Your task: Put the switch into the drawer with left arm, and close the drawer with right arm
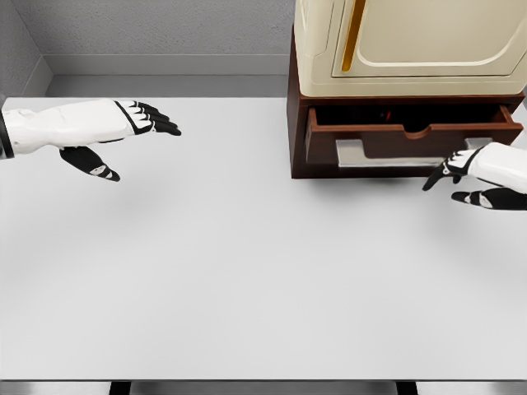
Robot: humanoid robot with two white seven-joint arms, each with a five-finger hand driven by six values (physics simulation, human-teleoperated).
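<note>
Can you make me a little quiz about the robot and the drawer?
1. True or false: the drawer is open.
2. Which hand is nearer the drawer? A) left hand B) right hand
3. What colour is the table?

Key: 1 true. 2 B. 3 white.
</note>
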